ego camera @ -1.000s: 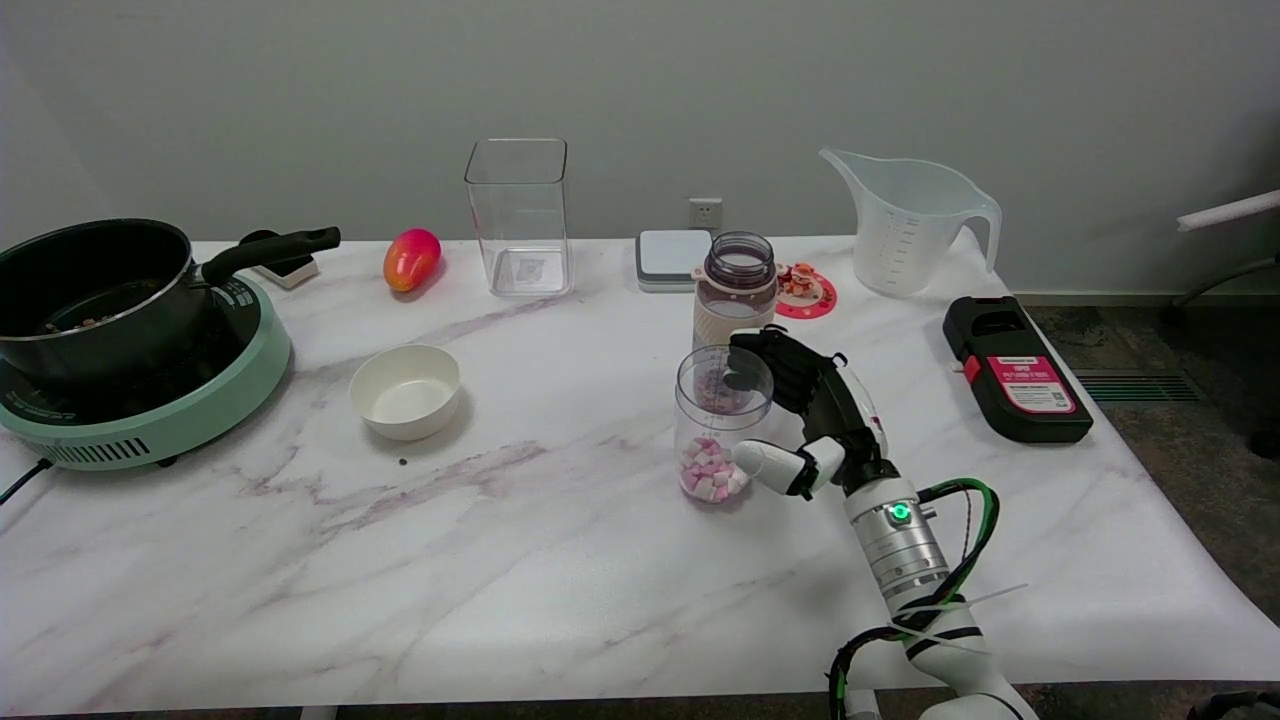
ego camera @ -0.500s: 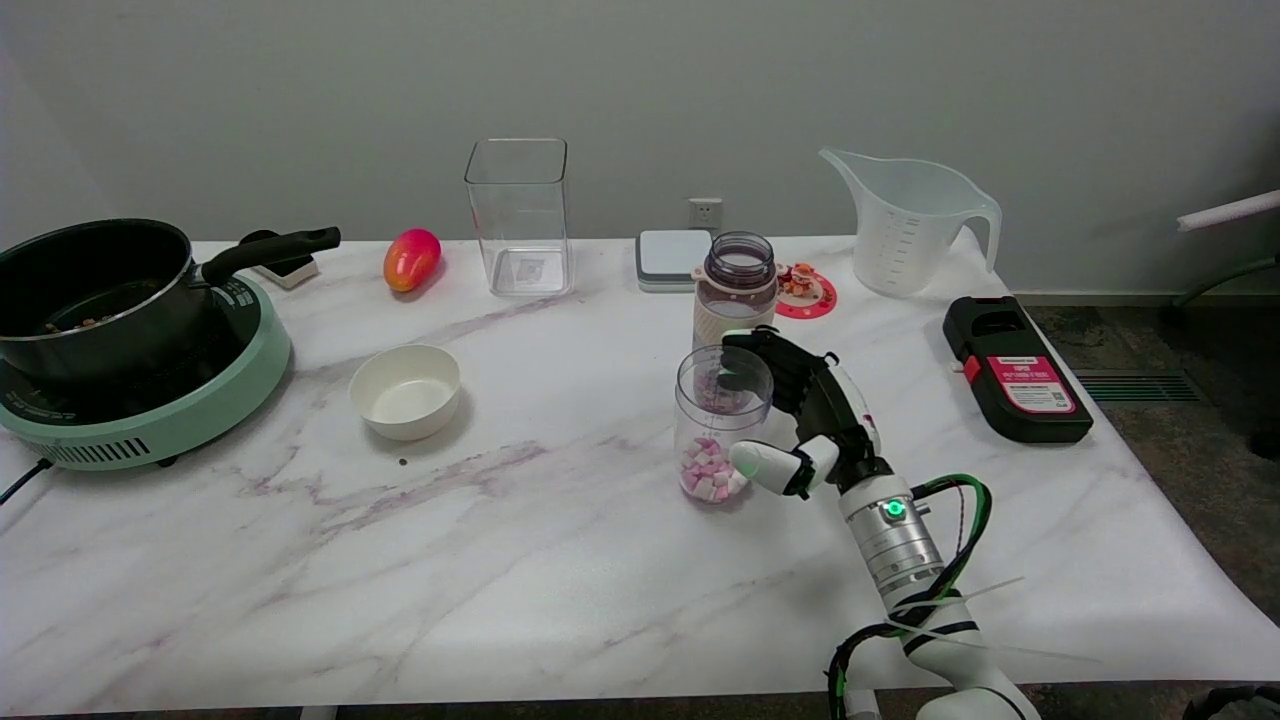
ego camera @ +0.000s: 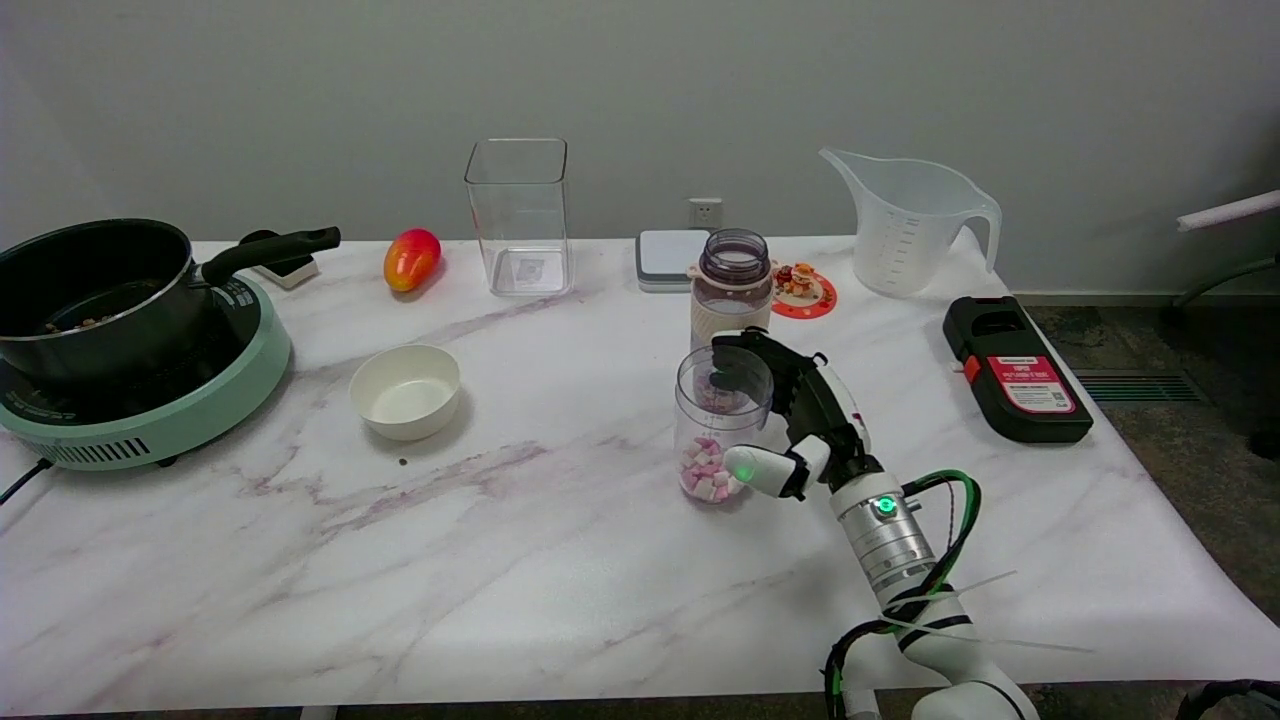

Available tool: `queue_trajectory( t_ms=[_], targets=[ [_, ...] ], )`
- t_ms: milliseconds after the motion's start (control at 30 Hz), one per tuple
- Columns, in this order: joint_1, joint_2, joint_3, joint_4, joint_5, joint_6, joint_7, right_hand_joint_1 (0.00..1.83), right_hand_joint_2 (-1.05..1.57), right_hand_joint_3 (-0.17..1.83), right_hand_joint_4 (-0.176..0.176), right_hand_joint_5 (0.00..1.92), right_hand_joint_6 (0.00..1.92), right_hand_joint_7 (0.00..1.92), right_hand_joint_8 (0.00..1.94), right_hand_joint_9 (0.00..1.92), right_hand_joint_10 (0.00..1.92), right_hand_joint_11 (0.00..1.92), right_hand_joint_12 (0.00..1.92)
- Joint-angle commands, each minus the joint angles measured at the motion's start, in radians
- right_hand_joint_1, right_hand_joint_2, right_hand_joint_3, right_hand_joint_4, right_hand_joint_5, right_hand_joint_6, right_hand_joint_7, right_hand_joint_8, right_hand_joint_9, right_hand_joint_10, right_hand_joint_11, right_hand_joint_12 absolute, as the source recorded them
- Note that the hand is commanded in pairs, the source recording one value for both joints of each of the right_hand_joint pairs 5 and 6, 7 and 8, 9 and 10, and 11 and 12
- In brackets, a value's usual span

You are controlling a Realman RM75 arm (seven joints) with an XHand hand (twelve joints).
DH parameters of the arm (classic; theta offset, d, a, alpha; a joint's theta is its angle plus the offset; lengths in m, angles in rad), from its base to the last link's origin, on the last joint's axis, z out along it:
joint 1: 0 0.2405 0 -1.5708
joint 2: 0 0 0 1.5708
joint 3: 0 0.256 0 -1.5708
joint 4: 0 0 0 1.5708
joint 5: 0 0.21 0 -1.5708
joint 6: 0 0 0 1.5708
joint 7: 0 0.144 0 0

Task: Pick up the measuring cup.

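Observation:
A small clear measuring cup with pink and white cubes in its bottom stands on the marble table, right of centre. My right hand reaches in from the lower right and wraps around the cup. Its dark fingers curl round the far side near the rim. The white thumb is at the near right side low down. The cup's base still sits on the table. A large clear measuring jug stands apart at the back right.
A bottle stands just behind the cup, with a red coaster beside it. A black case lies to the right. A white bowl, a pot on a green cooker, a mango and a clear square container sit left and back.
My right hand has shifted slightly left, keeping its fingers and thumb around the small cup. The cup has stayed where it was.

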Motion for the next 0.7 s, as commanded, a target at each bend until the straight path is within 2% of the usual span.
queue_trajectory(
  t_ms=[33, 267, 567, 700],
  targets=[
    [0.014, -0.006, -0.003, -0.001, -0.007, -0.042, 0.003, 1.16, -0.51, 1.14, 0.0, 0.62, 0.62, 0.54, 0.54, 0.51, 0.51, 0.57, 0.57],
    [0.013, -0.006, -0.003, -0.002, -0.007, -0.034, 0.003, 1.16, -0.51, 1.13, 0.0, 0.61, 0.61, 0.54, 0.54, 0.51, 0.51, 0.57, 0.57],
    [0.01, -0.006, -0.006, -0.025, -0.022, 0.003, 0.053, 1.2, -0.37, 1.06, 0.0, 0.64, 0.64, 0.56, 0.56, 0.54, 0.54, 0.58, 0.58],
    [0.008, -0.006, -0.007, -0.033, -0.031, 0.012, 0.083, 1.21, -0.32, 1.11, 0.0, 0.67, 0.67, 0.58, 0.58, 0.55, 0.55, 0.59, 0.59]
  ],
)
